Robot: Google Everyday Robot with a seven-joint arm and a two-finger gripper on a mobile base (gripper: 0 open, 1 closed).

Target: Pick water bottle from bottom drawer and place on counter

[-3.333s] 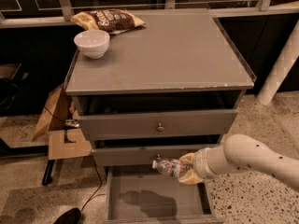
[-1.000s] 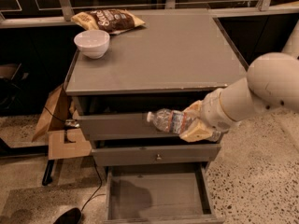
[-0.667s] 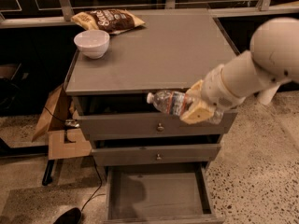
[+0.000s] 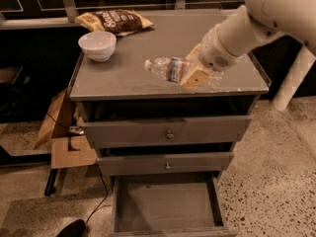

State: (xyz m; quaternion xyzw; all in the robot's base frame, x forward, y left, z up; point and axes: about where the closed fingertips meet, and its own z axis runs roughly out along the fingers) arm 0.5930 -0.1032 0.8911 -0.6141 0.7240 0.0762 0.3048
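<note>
The water bottle (image 4: 170, 69) is clear plastic with a red, white and blue label and lies sideways, cap to the left, in my gripper (image 4: 196, 73). The gripper is shut on the bottle's base end and holds it just above the front middle of the counter (image 4: 123, 78), the grey top of the cabinet. My white arm reaches in from the upper right. The bottom drawer (image 4: 168, 206) stands pulled open below, a plain grey box with nothing in it.
A white bowl (image 4: 97, 45) and a snack bag (image 4: 114, 20) sit at the counter's back left. Two upper drawers with round knobs (image 4: 169, 134) are slightly ajar. A cardboard box (image 4: 61, 132) and a cable lie on the floor at left. A white post (image 4: 291, 78) stands at right.
The gripper has lifted the bottle from in front of the lower drawers up past the top drawer to just above the counter's front part.
</note>
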